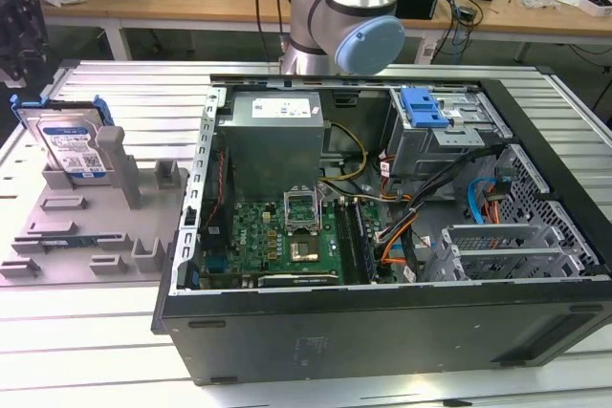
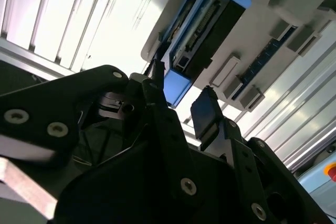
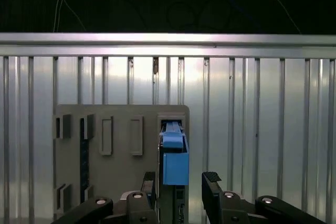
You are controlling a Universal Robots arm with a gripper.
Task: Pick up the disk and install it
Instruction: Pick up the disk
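Hovering over the grey holder [image 1: 57, 236] with the gripper [image 3: 179, 184] spread open astride the disk [image 1: 69, 145], standing on edge in that holder — no contact apparent. Probably rigid, dense, shock-sensitive, slick-faced — best pinched squarely across the flat sides.

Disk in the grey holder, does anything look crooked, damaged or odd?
Nothing stands out. The disk stands on edge, straight in its grey holder, and the gripper hovers near it with jaws open.
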